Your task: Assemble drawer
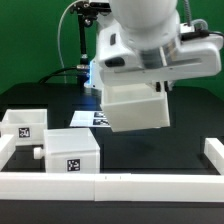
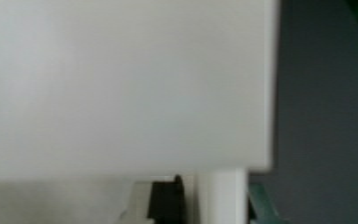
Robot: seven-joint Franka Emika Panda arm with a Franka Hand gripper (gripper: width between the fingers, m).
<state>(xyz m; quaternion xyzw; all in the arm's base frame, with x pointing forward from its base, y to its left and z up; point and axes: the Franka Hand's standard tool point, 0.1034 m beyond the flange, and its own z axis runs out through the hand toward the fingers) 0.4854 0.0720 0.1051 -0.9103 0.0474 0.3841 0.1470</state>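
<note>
Hanging clear of the black table (image 1: pixel 150 150), the tall white plastic cube-like casing (image 1: pixel 135 108) sits under the robot arm's two-finger gripper (image 1: pixel 138 84), whose fingers are closed on one of its thin walls. In the wrist view the casing's flat white side (image 2: pixel 123 80) fills most of the picture. Two shallower white plastic trays with black-and-white square tags rest on the table toward the exterior view's left, the nearer tray (image 1: pixel 72 152) showing a small knob (image 1: pixel 37 153), the farther tray (image 1: pixel 22 124) just behind it.
</note>
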